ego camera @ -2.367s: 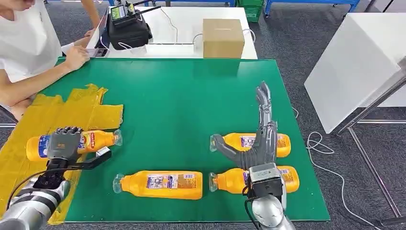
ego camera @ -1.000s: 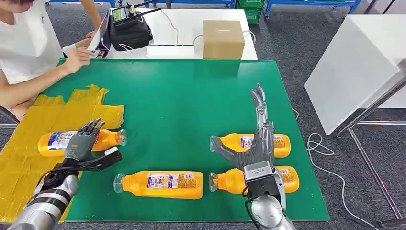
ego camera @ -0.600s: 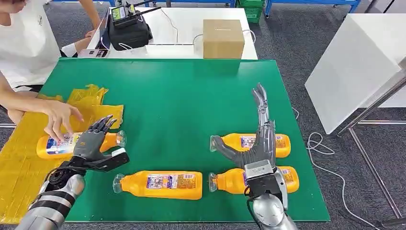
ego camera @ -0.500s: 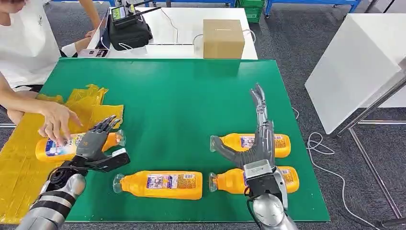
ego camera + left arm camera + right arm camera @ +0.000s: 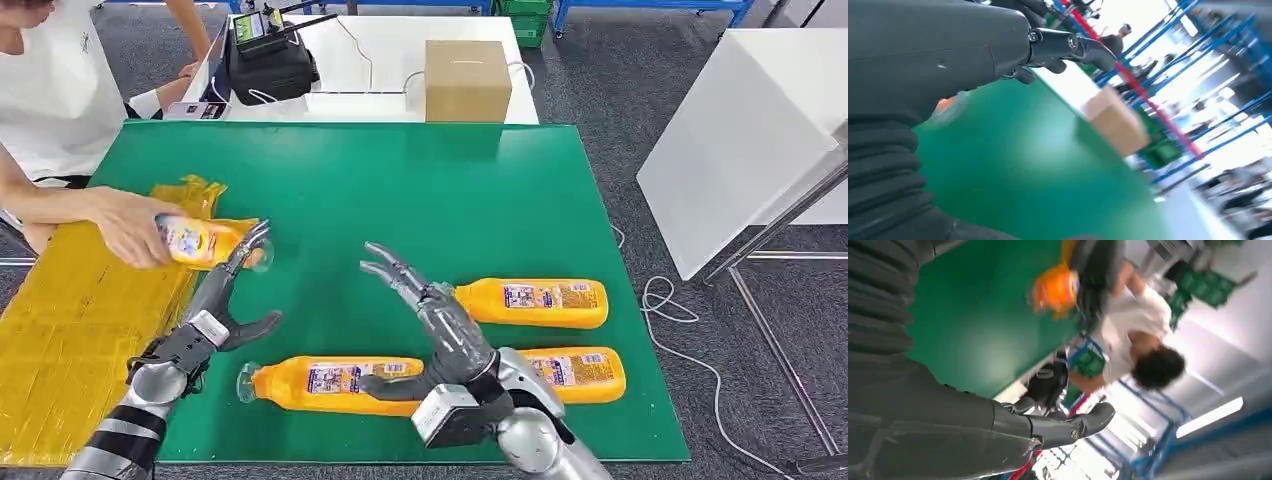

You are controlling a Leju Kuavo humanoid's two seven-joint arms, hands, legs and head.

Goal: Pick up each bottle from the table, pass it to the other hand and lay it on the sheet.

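Three orange bottles lie on the green mat [image 5: 400, 190]: one at the right [image 5: 535, 302], one in front of it [image 5: 570, 370] partly behind my right arm, and one at the front middle [image 5: 335, 385]. A person's hand [image 5: 125, 225] holds a fourth bottle [image 5: 205, 242] up over the yellow sheet [image 5: 70, 330]; it shows blurred in the right wrist view [image 5: 1055, 290]. My left hand [image 5: 222, 300] is open, its fingers stretched up toward that bottle's cap end. My right hand [image 5: 440, 325] is open with fingers spread, above the mat beside the front middle bottle.
A cardboard box [image 5: 466, 78] and a black device [image 5: 265, 55] stand on the white table beyond the mat. The person sits at the far left. A white cabinet [image 5: 745, 120] stands to the right, with a cable [image 5: 665, 300] on the floor.
The person has lifted the bottle off the sheet. My left hand let go, opened and rose toward it. My right hand swung left from over the two right bottles to the mat's middle.
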